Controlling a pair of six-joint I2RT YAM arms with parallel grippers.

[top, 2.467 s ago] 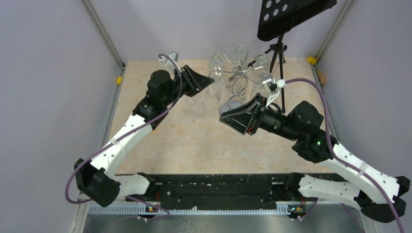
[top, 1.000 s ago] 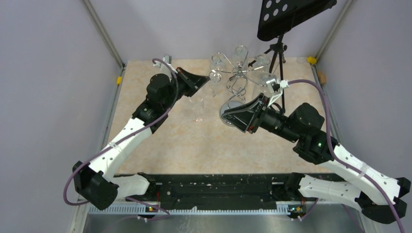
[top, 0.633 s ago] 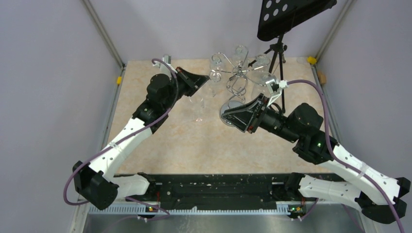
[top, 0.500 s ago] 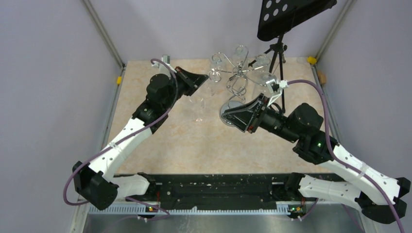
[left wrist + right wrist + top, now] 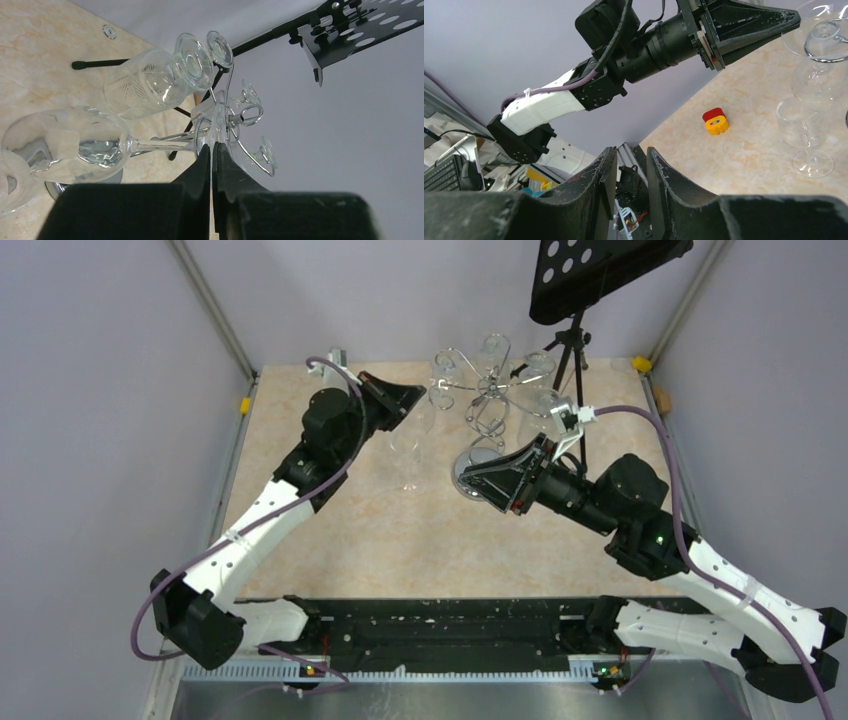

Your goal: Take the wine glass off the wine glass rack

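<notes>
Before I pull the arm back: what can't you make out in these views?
Left wrist view: whether the left gripper clamps the foot of the wine glass; its fingertips cover the contact.
Top view: the base of the rack, partly behind the right gripper.
Right wrist view: the rack is cut off at the right edge.

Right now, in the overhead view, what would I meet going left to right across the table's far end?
Left-edge yellow block → left gripper → wine glass rack → music stand's tripod → right-edge yellow block.
</notes>
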